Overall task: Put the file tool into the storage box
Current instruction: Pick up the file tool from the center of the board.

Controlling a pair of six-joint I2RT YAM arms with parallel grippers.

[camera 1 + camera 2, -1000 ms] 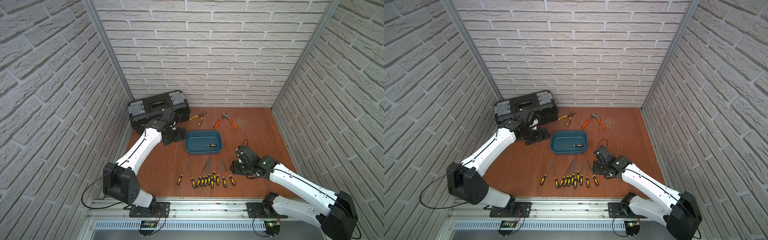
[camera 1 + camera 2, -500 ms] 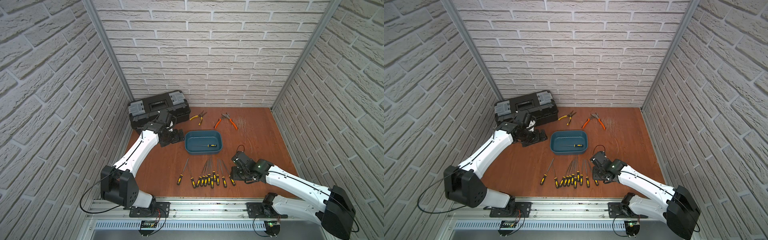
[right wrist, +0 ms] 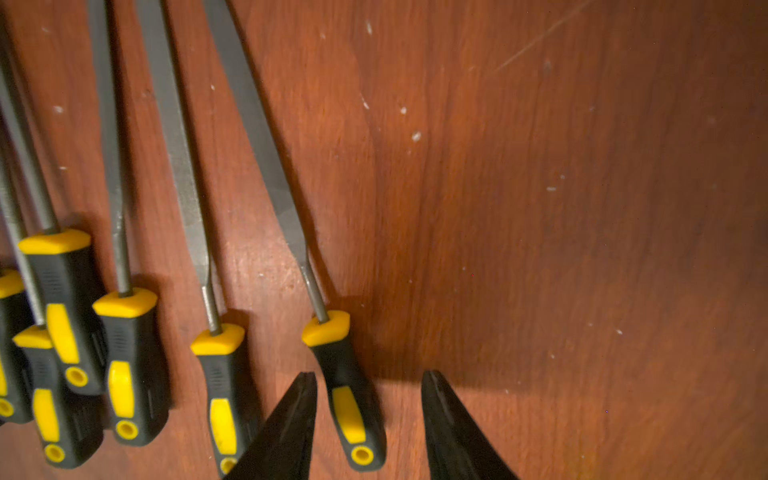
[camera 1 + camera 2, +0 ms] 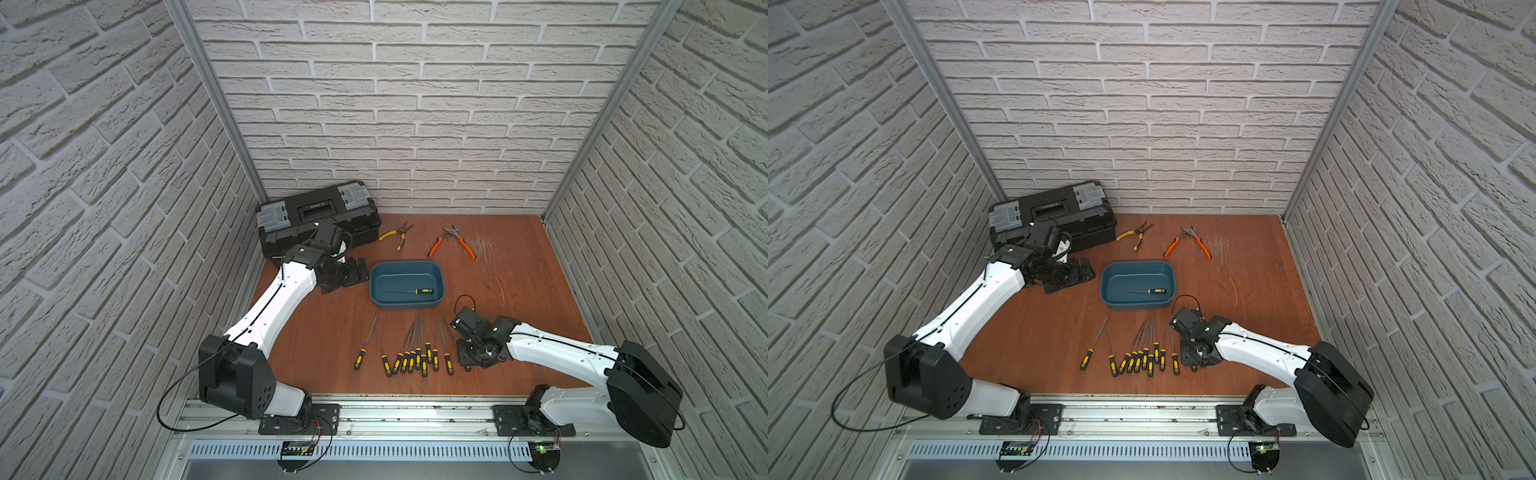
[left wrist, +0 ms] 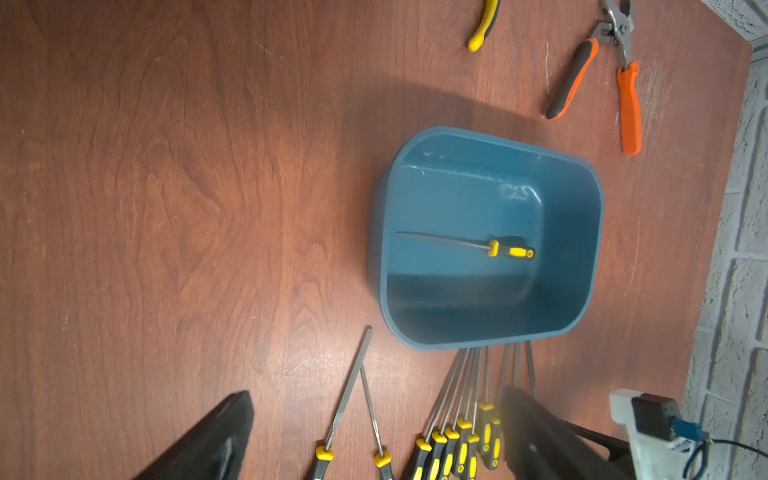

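Near edge of the table (image 4: 519, 291): right gripper (image 3: 368, 374) is down at the right end of the file row (image 4: 415, 353), jaws released and straddling the end file (image 3: 289, 220) at its handle, with a gap on one side. Only the right wrist view shows this; the wrist covers that handle in both top views. The next file (image 3: 178, 158) lies just beside one finger. A second ago this arm sat farther from the near edge. Mid-table: storage box (image 5: 457, 307) with a stored file (image 5: 492, 248) flat inside. Left gripper (image 5: 374, 392) sits beside the box's left end, spread wide, empty. Far left corner: black toolbox (image 4: 320, 216). Along the far edge: yellow pliers (image 4: 397, 235) and orange pliers (image 4: 453, 243).
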